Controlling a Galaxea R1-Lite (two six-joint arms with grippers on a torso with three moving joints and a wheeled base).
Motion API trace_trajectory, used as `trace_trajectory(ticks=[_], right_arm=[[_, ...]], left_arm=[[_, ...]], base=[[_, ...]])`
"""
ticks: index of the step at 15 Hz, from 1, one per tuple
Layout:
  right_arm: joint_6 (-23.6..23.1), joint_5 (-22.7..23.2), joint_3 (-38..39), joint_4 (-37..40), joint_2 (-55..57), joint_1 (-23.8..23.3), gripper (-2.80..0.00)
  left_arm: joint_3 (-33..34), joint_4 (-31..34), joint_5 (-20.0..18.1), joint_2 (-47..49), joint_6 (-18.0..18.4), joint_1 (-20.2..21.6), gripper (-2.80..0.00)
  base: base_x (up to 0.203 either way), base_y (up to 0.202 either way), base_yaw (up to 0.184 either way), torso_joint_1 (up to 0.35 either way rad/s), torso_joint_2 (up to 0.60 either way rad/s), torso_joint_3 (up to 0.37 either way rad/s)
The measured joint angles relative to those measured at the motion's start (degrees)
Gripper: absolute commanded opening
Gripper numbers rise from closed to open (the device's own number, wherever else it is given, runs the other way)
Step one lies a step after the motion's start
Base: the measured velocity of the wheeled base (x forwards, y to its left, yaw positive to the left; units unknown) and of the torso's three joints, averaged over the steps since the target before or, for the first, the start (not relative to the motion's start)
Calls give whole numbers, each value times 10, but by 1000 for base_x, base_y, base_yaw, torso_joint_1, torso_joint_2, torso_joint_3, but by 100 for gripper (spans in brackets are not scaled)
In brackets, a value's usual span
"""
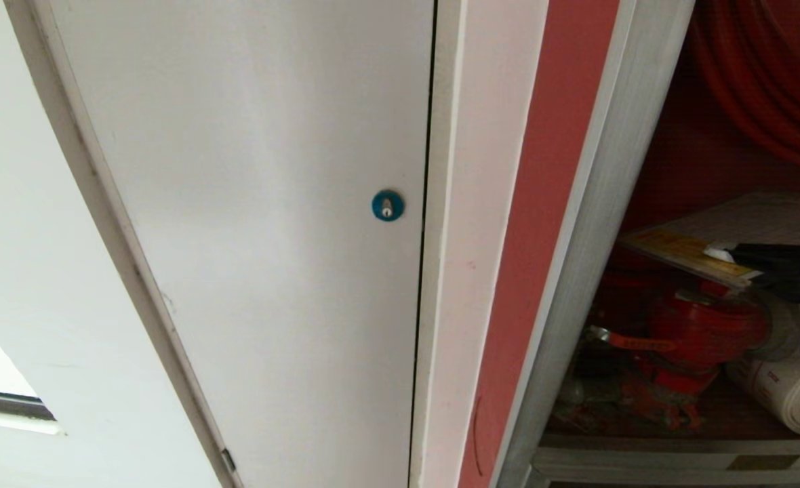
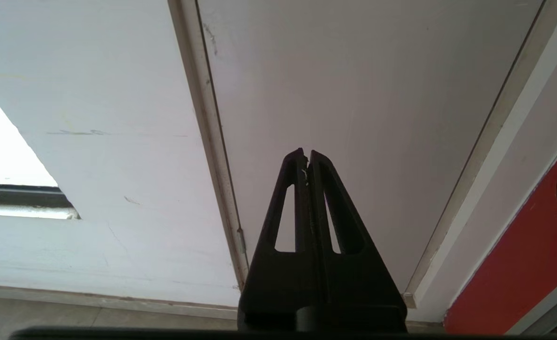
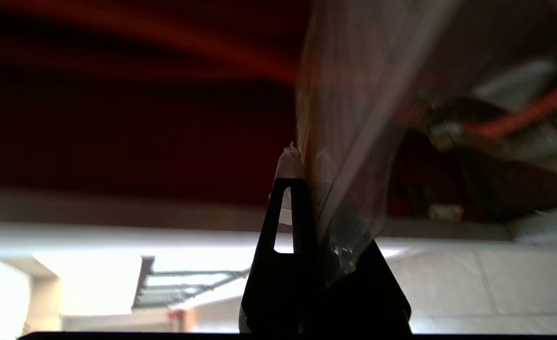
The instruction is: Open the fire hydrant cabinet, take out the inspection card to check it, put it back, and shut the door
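A: While the right gripper [image 3: 302, 165] is clamped on the inspection card [image 1: 725, 234], the step in hand is, I judge, the card's handling at the cabinet mouth; taking out or putting back, I cannot tell from here.

B: Noted. The card lies near flat inside the fire hydrant cabinet [image 1: 580, 224], above the red valve [image 1: 702, 332] and the white rolled hose [image 1: 790, 396], with the red hose reel [image 1: 759, 81] overhead. The pinch is at one edge of the laminate.

A: Then keep the sheet level and travel along its own plane. A thin laminate held by one edge will likely flap or bend if swung broadside.

B: Edges to mind: the silver frame post [image 1: 600, 224] on the cabinet's left, and the sill [image 1: 678, 454] below. The valve sits just beneath the card's yellow band.

A: Open room looks best straight out through the opening, towards the robot. The door itself is not in view.

B: Left gripper [image 2: 307, 156]: fingers pressed together, holding nothing, parked facing the white panel [image 1: 251, 203] with the blue lock [image 1: 387, 205].
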Motion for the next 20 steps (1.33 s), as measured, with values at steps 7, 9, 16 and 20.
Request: trace_trajectory(ticks=[7,9,16,20], right_arm=[[6,65,-27,-20,37,-61,-280],[18,92,-29,-20,43,-73,-280],[46,127,-36,-49,56,-91,-280],[47,137,-36,-54,68,-105,-280]], left_arm=[[0,0,0,0,0,0,-280],[0,0,0,0,0,0,-280],[0,0,0,0,0,0,-280],[0,0,0,0,0,0,-280]], base=[[0,0,0,0,0,0],[0,0,0,0,0,0],[0,0,0,0,0,0],[0,0,0,0,0,0]])
